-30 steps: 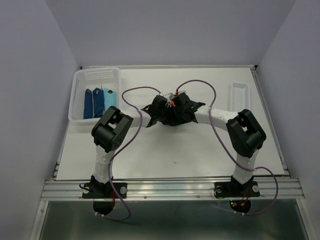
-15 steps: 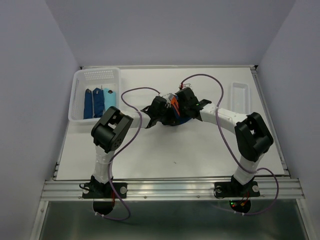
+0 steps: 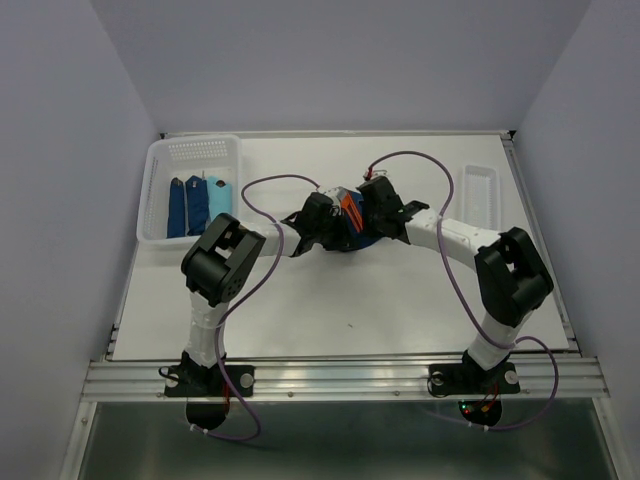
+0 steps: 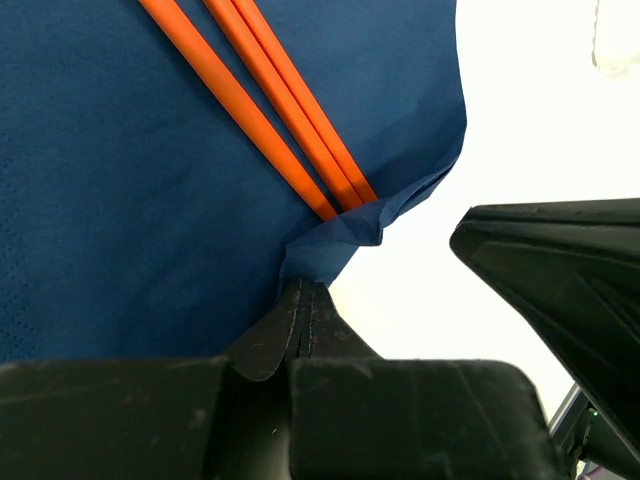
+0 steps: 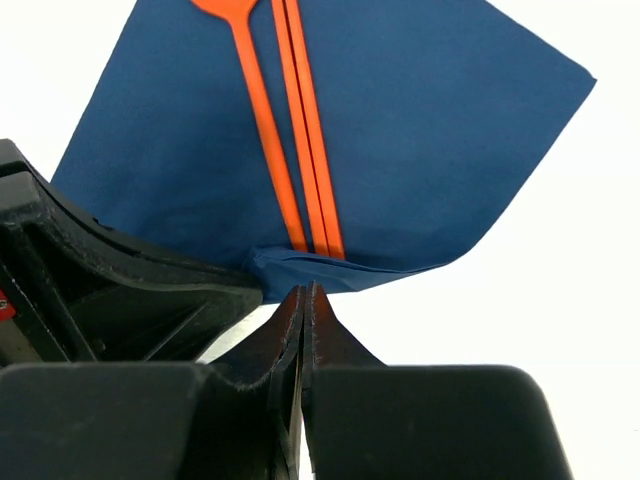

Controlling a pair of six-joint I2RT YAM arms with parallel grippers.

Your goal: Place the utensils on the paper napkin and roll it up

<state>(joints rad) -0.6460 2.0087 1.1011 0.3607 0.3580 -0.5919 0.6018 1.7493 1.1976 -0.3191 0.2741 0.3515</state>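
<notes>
**A:** Paper napkin (image 4: 120,200), position?

**B:** From where I stand, working down in size: the white table (image 3: 350,290) carries everything. The left arm (image 3: 215,265) and the right arm (image 3: 510,280) both reach inward and meet just beyond the table's middle. A purple cable (image 3: 270,185) loops over each. A white perforated basket (image 3: 190,150) sits at the far left corner. It holds two dark blue rolls (image 3: 177,207) and one light blue roll (image 3: 218,200) side by side. A clear tray (image 3: 478,190) lies near the far right edge. The paper napkin is beneath the two wrists. It is dark navy, and one corner is folded up over itself.

**A:** Utensils?

**B:** Three orange utensils (image 5: 300,150) lie on the paper napkin, close together and roughly parallel. One widens at its far end. Their near handle ends go under the folded corner.

**A:** Pincer condition?

**B:** Left gripper (image 4: 302,290): jaws pressed together, with the bunched navy corner pinched between the tips. Right gripper (image 5: 305,292): jaws pressed together, tips touching the folded hem. I cannot tell whether paper sits between them. The two heads are just beside each other.

**A:** Any legible markings?

**B:** One red marking (image 5: 5,300) on the left gripper's housing, cut off at the edge of the right wrist view. It is unreadable.
</notes>
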